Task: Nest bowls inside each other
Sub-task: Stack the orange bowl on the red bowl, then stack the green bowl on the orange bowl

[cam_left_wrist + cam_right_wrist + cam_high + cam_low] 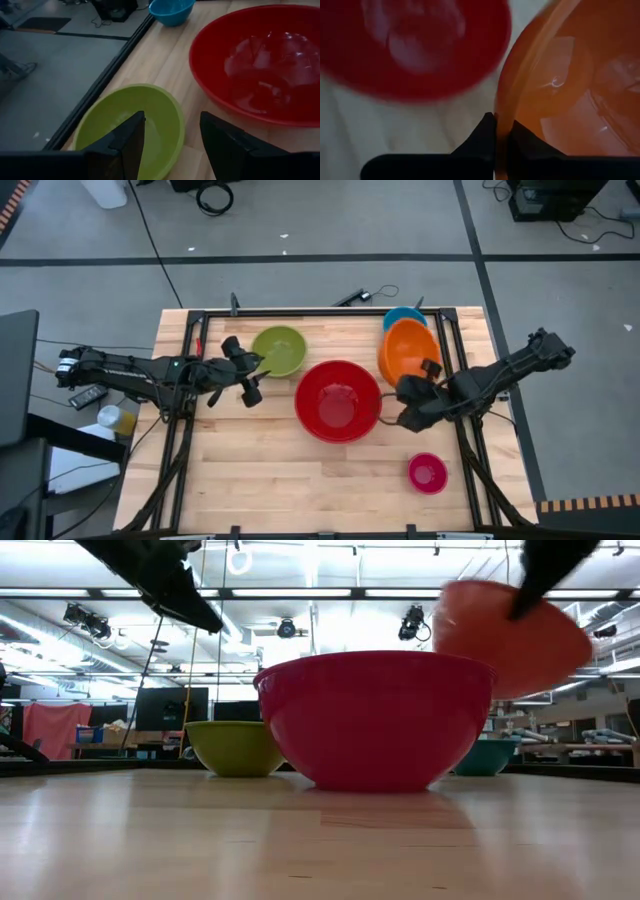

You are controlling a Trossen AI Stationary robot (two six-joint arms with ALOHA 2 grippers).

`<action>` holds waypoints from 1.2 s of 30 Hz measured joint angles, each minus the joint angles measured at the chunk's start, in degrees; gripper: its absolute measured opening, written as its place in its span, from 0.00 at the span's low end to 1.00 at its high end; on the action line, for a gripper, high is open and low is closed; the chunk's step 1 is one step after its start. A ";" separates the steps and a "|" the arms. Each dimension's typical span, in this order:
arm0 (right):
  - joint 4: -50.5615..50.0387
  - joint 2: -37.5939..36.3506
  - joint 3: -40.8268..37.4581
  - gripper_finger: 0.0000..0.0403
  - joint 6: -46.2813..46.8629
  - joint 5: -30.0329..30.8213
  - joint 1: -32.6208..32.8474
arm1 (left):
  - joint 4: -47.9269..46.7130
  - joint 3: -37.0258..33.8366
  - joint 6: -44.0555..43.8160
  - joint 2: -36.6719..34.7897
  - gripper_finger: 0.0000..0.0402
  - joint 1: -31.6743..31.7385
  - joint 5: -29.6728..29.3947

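Note:
The orange bowl (408,348) hangs tilted above the table at the right (510,635), and my right gripper (496,131) is shut on it. The big red bowl (338,400) rests on its base mid-table. The lime green bowl (279,350) sits at the far left. My left gripper (172,145) hovers open over its near side, touching nothing. The blue bowl (404,317) stands behind the orange one at the far edge. The small pink bowl (427,473) sits near the front right. My right gripper pinches the orange bowl's rim (496,117) on its near side, one finger inside the bowl and one outside. The fingers slant down from the table's right. The bowl is lifted clear of the table and tilted (500,640).
A black frame (320,311) runs along the table's far edge and down both sides. Bare wood lies along the front (300,490), left of the pink bowl.

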 joint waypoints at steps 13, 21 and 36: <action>43.44 12.23 0.87 0.05 -39.86 -16.11 -8.76 | 2.41 0.00 0.06 0.00 0.48 0.00 -11.07; 35.23 21.17 0.76 0.05 -38.69 -18.65 -9.04 | 1.01 0.00 -1.92 0.00 0.48 0.00 -11.05; 33.33 14.43 0.80 0.44 -34.52 -10.48 -6.23 | 9.68 -4.73 -0.85 0.20 0.48 0.00 -7.91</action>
